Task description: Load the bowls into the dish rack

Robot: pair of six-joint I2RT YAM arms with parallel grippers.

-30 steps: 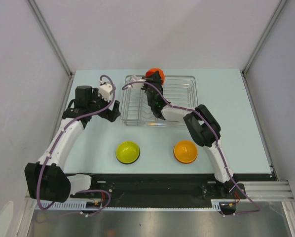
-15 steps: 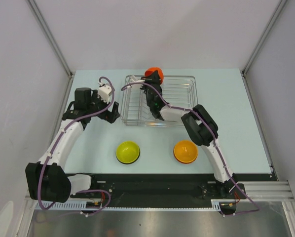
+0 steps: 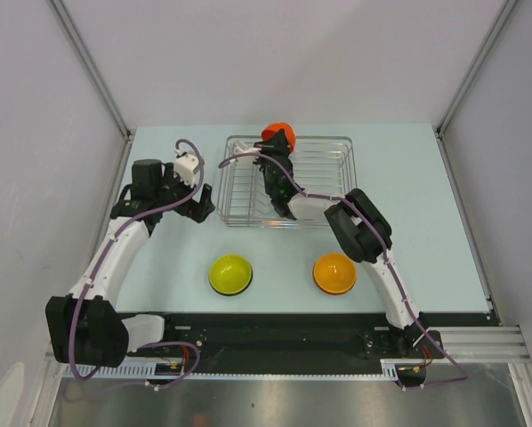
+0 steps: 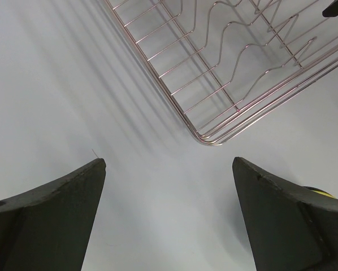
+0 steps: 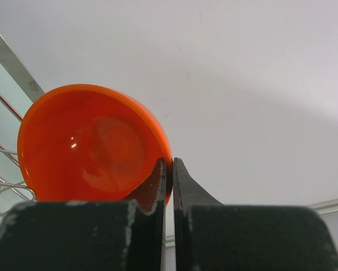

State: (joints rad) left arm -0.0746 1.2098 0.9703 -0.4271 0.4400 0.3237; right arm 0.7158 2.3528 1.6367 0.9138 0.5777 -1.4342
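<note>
The silver wire dish rack (image 3: 324, 178) stands at the back middle of the table; its near-left corner shows in the left wrist view (image 4: 214, 138). My right gripper (image 3: 279, 147) is shut on the rim of a red-orange bowl (image 3: 276, 133), holding it on edge over the rack's far-left part; in the right wrist view the bowl (image 5: 90, 147) fills the left and my gripper (image 5: 169, 166) pinches its right rim. A yellow-green bowl (image 3: 230, 273) and an orange bowl (image 3: 334, 272) sit on the table near the front. My left gripper (image 3: 198, 203) is open and empty, left of the rack.
The light table (image 3: 426, 205) is walled by grey panels at the back and sides. The black arm-base rail (image 3: 275, 334) runs along the near edge. A sliver of the yellow-green bowl (image 4: 319, 192) shows behind the left gripper's right finger.
The right gripper with the red-orange bowl has barely moved over the rack. The left gripper has barely moved, left of the rack.
</note>
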